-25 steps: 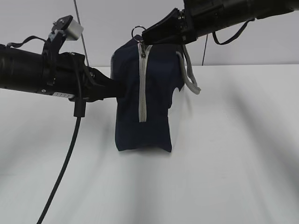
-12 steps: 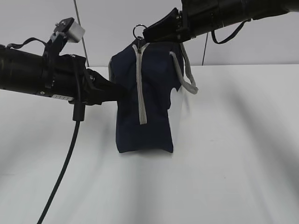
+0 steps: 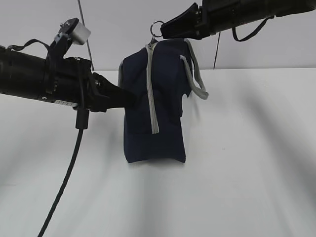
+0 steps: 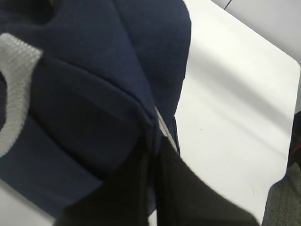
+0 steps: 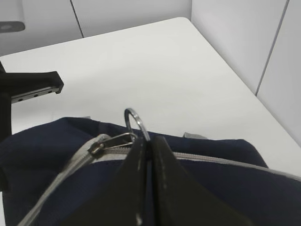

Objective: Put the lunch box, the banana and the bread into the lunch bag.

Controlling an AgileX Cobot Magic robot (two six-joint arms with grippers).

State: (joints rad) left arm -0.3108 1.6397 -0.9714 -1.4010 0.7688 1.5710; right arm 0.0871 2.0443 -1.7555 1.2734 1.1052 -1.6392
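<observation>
The navy-blue lunch bag (image 3: 153,108) stands upright on the white table, its grey zipper (image 3: 152,89) shut down the near face. My right gripper (image 3: 163,30) is shut on the metal ring pull (image 5: 135,121) at the bag's top. From the left, my left gripper (image 3: 129,98) is shut on a fold of the bag's fabric (image 4: 94,94) at mid height. A grey strap handle (image 3: 195,74) hangs on the bag's right side. The lunch box, the banana and the bread are out of view.
The white table (image 3: 237,173) spreads all round the bag, with a wall close behind. A black cable (image 3: 66,177) hangs from my left arm down to the table front. The table's right edge (image 5: 235,75) shows in the right wrist view.
My right gripper has moved right and slightly up with the ring pull. The bag's top has leaned right with it, and the bag has shifted a little right.
</observation>
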